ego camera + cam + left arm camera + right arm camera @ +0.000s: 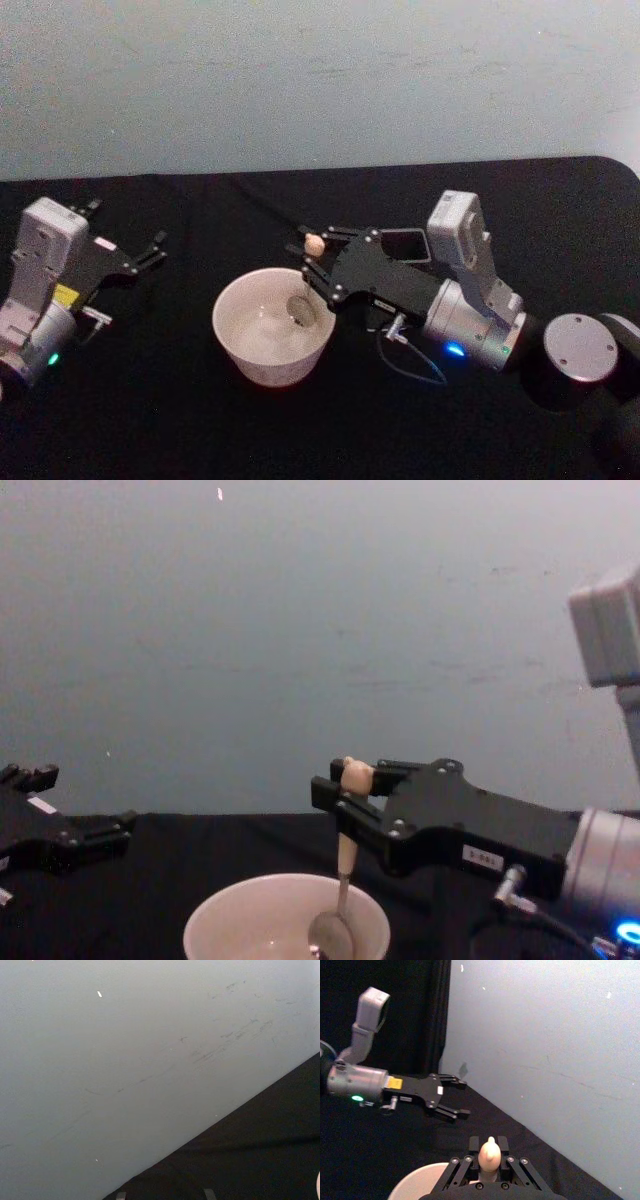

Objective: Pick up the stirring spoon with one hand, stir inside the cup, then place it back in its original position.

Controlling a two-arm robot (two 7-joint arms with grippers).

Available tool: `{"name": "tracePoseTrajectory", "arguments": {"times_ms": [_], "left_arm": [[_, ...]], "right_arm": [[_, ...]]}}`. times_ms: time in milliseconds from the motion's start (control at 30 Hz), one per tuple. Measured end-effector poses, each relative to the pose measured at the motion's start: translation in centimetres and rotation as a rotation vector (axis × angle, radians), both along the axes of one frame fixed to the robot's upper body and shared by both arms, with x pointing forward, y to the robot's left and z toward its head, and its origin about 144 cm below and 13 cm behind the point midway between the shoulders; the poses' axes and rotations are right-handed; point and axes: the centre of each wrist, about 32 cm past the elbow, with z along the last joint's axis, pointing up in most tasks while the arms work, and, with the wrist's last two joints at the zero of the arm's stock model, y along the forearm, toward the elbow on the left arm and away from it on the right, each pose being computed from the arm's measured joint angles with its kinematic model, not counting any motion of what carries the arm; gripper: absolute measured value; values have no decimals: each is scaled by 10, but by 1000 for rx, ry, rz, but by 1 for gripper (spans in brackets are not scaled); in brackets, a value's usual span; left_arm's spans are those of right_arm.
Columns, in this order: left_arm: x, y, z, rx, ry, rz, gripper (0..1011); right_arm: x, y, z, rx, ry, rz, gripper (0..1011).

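the stirring spoon (346,865) stands almost upright at the centre of the chest view. its beige handle is pinched between the closed fingers of the right gripper (338,805). the tiny bear head pokes out just above the fingers, and the thin metal neck drops straight below them. the shiny bowl hangs inside the cup (205,920), near its right-hand inner wall; whether it touches the bottom cannot be told.

in the head view the right gripper (312,262) reaches in from the right of the frame, over the cup's right rim. the pale cup (225,310) sits at the centre of the black table (200,430). just behind the gripper's body, right of centre, the dark square-mouthed holder (405,233) shows its grey rim, close to the cup but apart from it.

at the left edge of the frame the left gripper (125,228) hangs idle with its fingers spread apart, well clear of the cup. a pale wall (300,80) fills the top of the frame.
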Motion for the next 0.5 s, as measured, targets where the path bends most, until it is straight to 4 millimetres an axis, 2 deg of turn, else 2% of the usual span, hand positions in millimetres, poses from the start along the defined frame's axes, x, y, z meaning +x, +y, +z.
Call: {"name": "tracePoseTrajectory", "arguments": {"times_ms": [200,500], "left_arm": [[0,0,0,0,0,0,1001],[0,0,0,0,0,0,1001]], "right_arm": [[-11,-3,1,4,17,34,214],[-19,10,-1,9,37,84,214]]}}
